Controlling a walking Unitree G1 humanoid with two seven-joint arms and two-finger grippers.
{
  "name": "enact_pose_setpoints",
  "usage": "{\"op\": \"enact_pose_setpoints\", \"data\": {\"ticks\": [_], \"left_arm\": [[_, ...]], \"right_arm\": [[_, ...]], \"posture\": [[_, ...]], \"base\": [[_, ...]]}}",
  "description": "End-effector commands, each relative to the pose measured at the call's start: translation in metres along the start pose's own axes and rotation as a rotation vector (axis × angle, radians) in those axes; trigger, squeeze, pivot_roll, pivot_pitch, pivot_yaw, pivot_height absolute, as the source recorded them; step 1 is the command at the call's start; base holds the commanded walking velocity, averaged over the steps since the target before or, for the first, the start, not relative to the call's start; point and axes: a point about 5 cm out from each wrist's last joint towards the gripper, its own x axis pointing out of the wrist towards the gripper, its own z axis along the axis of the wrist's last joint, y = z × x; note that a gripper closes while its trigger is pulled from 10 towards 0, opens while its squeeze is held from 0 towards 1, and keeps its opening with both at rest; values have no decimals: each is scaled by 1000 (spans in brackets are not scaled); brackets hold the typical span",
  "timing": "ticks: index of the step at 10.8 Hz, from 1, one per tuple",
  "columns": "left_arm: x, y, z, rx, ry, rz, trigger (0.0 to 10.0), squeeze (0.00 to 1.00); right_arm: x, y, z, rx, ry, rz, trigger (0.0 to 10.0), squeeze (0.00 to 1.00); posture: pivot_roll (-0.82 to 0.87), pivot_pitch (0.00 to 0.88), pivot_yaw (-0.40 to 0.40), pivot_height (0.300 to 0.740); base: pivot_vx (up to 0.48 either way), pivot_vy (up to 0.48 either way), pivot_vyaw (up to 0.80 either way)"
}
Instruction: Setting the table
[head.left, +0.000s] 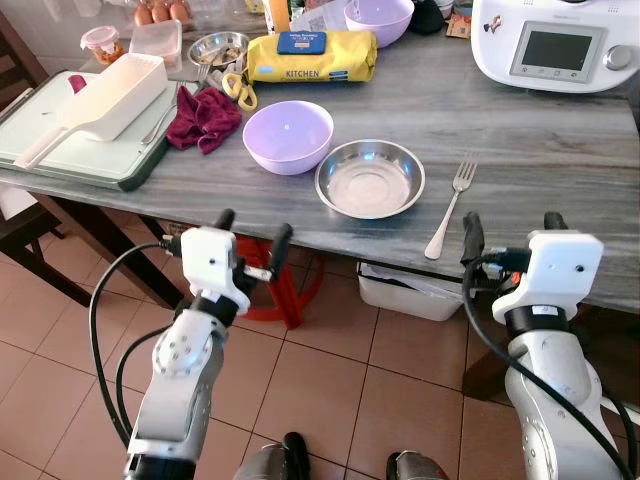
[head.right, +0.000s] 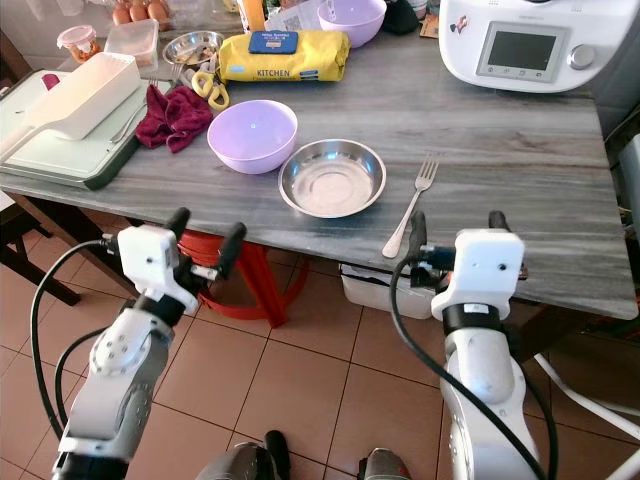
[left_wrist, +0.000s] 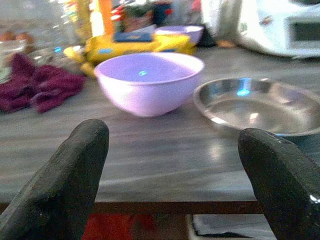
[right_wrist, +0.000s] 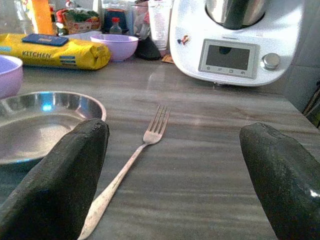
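A steel plate (head.left: 370, 179) lies near the front edge of the grey wooden table (head.left: 540, 140). To its left stands a lilac bowl (head.left: 288, 135), to its right lies a fork (head.left: 452, 206), tines pointing away from me. My left gripper (head.left: 252, 231) is open, held just before the table edge, below the bowl and plate. My right gripper (head.left: 512, 233) is open too, at the table edge just right of the fork's handle. In the right wrist view the fork (right_wrist: 131, 159) lies between the fingers (right_wrist: 60, 180), ahead of them.
A maroon cloth (head.left: 203, 118), a white scoop on a tray (head.left: 90, 150), a yellow kitchen-roll pack (head.left: 310, 57), a second lilac bowl (head.left: 378, 20) and a white kitchen machine (head.left: 555, 42) stand further back. A red stool (head.left: 285, 290) and white bin (head.left: 405, 290) are under the table.
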Motion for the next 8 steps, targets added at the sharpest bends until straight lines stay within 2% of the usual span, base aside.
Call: {"op": "enact_pose_setpoints", "data": {"ticks": [1, 2, 4, 6, 8], "left_arm": [[-2, 6, -6, 20, 40, 52, 10000, 0], [0, 11, -9, 62, 61, 121, 10000, 0], [1, 13, -9, 92, 65, 156, 10000, 0], [1, 11, -11, 79, 72, 141, 10000, 0], [2, 8, -12, 75, 76, 139, 10000, 0]], "right_arm": [[1, -1, -1, 19, 15, -21, 10000, 455], [3, -2, -2, 27, 22, -29, 10000, 0], [4, -2, -3, 34, 27, -32, 10000, 0], [5, -1, -3, 41, 36, -30, 10000, 0], [5, 0, -6, 51, 55, -36, 10000, 0]], "posture": [[-156, 169, 96, 740], [-153, 168, 98, 740], [-151, 166, 97, 740], [-150, 167, 98, 740], [-150, 166, 99, 740]], "base": [[0, 0, 0], [0, 0, 0], [0, 0, 0], [0, 0, 0], [0, 0, -738]]}}
